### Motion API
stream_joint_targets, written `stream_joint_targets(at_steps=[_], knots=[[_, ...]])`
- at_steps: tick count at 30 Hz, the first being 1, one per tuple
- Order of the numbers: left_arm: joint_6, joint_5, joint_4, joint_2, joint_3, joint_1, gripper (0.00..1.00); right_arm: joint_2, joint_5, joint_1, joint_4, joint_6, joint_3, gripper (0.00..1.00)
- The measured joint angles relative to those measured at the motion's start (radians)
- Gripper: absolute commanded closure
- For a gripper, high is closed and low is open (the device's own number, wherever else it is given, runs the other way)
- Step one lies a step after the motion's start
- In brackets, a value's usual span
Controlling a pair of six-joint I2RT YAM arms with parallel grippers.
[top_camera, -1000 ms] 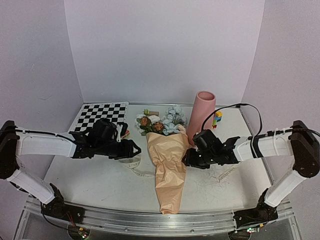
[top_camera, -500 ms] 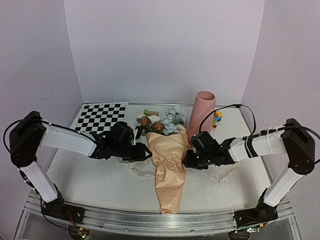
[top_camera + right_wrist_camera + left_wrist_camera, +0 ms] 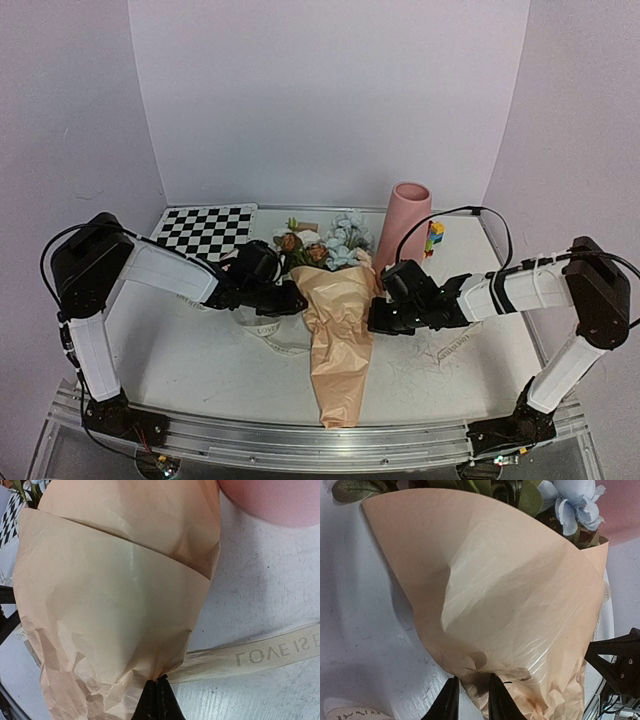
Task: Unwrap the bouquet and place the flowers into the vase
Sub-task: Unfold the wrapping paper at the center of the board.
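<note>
A flat black-and-white checkerboard-patterned calibration board (image 3: 205, 232) is lying at the far left corner of a scuffed white tabletop (image 3: 180, 350). A small stack of brightly coloured plastic toy blocks (image 3: 435, 237) is sitting near the far right. Plain pale-lilac backdrop panels (image 3: 320, 100) are enclosing three sides, and a ribbed aluminium rail (image 3: 300, 445) is running along the near edge.
</note>
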Motion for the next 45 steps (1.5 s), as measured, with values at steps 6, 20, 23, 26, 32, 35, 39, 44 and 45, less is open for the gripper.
stream_joint_targets(at_steps=[6, 20, 23, 26, 32, 35, 39, 44, 45], knots=[[0.009, 0.004, 0.0, 0.046, 0.047, 0.018, 0.81, -0.003, 0.008, 0.0, -0.002, -0.032, 0.004, 1.0], [0.035, -0.007, 0.0, 0.137, 0.12, 0.052, 0.7, -0.058, -0.003, 0.0, -0.034, -0.143, 0.105, 1.0], [0.041, -0.016, -0.001, 0.129, 0.116, 0.052, 0.65, -0.067, -0.025, 0.0, -0.034, -0.15, 0.122, 1.0], [0.049, -0.022, 0.0, 0.091, 0.088, 0.052, 0.57, -0.067, -0.057, 0.0, -0.035, -0.158, 0.132, 1.0], [0.052, -0.034, -0.001, -0.046, -0.004, 0.046, 0.46, -0.063, -0.122, 0.011, -0.033, -0.169, 0.186, 0.99], [0.053, -0.052, -0.006, -0.153, -0.059, 0.043, 0.43, -0.041, -0.138, 0.044, -0.028, -0.17, 0.237, 0.97], [0.052, -0.098, -0.034, -0.308, -0.123, 0.041, 0.42, 0.021, -0.142, 0.126, -0.018, -0.169, 0.321, 0.76], [0.047, -0.206, -0.123, -0.497, -0.219, 0.041, 0.43, 0.091, -0.177, 0.232, 0.006, -0.178, 0.397, 0.49], [0.045, -0.227, -0.152, -0.539, -0.24, 0.041, 0.43, 0.093, -0.183, 0.246, 0.011, -0.175, 0.398, 0.48]])
